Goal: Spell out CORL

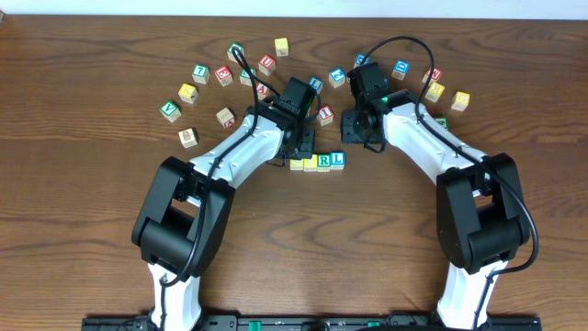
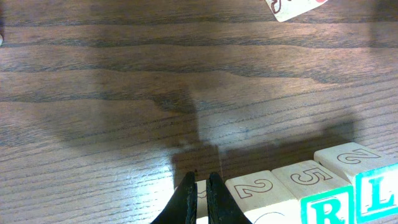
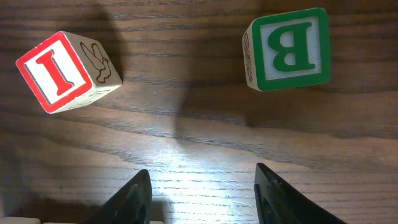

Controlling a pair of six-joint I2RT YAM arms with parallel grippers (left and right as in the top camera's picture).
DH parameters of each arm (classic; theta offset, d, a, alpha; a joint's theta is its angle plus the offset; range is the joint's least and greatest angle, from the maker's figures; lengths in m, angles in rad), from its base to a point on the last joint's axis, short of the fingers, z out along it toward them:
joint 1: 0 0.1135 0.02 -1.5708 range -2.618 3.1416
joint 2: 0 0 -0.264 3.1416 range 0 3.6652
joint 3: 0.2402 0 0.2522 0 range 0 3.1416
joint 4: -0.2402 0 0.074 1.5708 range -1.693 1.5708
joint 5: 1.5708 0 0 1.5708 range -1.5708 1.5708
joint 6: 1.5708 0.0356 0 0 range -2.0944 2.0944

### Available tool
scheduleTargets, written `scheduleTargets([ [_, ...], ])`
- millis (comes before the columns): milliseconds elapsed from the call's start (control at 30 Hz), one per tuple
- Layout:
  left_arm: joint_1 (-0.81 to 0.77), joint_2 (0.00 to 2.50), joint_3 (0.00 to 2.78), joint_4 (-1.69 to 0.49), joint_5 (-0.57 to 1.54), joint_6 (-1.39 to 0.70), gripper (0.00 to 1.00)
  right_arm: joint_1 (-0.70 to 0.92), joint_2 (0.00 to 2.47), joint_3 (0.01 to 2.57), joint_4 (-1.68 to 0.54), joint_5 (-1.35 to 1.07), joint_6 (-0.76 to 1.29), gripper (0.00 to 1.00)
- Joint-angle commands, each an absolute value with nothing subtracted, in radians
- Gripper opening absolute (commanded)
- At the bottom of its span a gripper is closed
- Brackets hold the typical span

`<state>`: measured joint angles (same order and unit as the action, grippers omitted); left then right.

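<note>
my left hand (image 2: 201,178) is pinched almost shut, the two fingers nearly touching with only a sliver between them, and it has hold of nothing. its tips sit right at the near end of the row of blocks (image 1: 317,162) on the bench (image 1: 92,184), over the end block; i cannot tell whether they press on it. from this hand the row runs off to one side, each block touching the next: two yellow blocks (image 1: 303,164) whose letters i cannot read from above, then the r block (image 2: 326,211) in green and the l block (image 2: 380,193) in blue at the far end. other faces of these blocks show 2, 5 and 2. my right hand (image 3: 202,171) is about half open and empty, poised over bare wood just beyond the l end of the row. ahead of it, off its one finger, lies the red i block (image 3: 62,70), turned askew; off the other finger lies the green b block (image 3: 287,48). both sit apart from my fingers. further out past both hands, loose blocks (image 1: 200,74) lie scattered in an arc.
</note>
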<state>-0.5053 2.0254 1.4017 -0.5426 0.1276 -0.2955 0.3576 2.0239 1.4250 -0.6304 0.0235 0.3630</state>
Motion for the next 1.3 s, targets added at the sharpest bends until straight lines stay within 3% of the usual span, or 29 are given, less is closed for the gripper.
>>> scheduleTargets([
  [0, -0.507, 2.035, 1.411, -0.548, 0.115, -0.309, 0.08, 0.361, 1.996, 1.419, -0.628, 0.039, 0.365, 0.49],
  [167, -0.504, 2.035, 1.412, -0.540, 0.115, -0.308, 0.08, 0.361, 1.996, 1.419, -0.627, 0.039, 0.365, 0.48],
  [300, -0.480, 2.018, 1.439, -0.545, 0.111, -0.282, 0.08, 0.361, 1.996, 1.419, -0.609, 0.039, 0.365, 0.56],
  [600, -0.379, 1.876, 1.463, -0.560, 0.062, -0.255, 0.08, 0.361, 1.990, 1.422, -0.579, -0.007, 0.324, 0.59],
  [767, -0.339, 1.806, 1.463, -0.617, 0.039, -0.255, 0.08, 0.366, 1.990, 1.422, -0.580, -0.083, 0.325, 0.47],
  [933, -0.317, 1.768, 1.463, -0.690, -0.039, -0.255, 0.08, 0.394, 1.990, 1.420, -0.580, -0.081, 0.329, 0.18],
  [1067, -0.310, 1.761, 1.463, -0.732, -0.112, -0.255, 0.08, 0.418, 1.990, 1.417, -0.585, -0.029, 0.363, 0.02],
  [1267, -0.310, 1.761, 1.463, -0.739, -0.125, -0.247, 0.08, 0.443, 1.990, 1.410, -0.594, 0.019, 0.381, 0.01],
])
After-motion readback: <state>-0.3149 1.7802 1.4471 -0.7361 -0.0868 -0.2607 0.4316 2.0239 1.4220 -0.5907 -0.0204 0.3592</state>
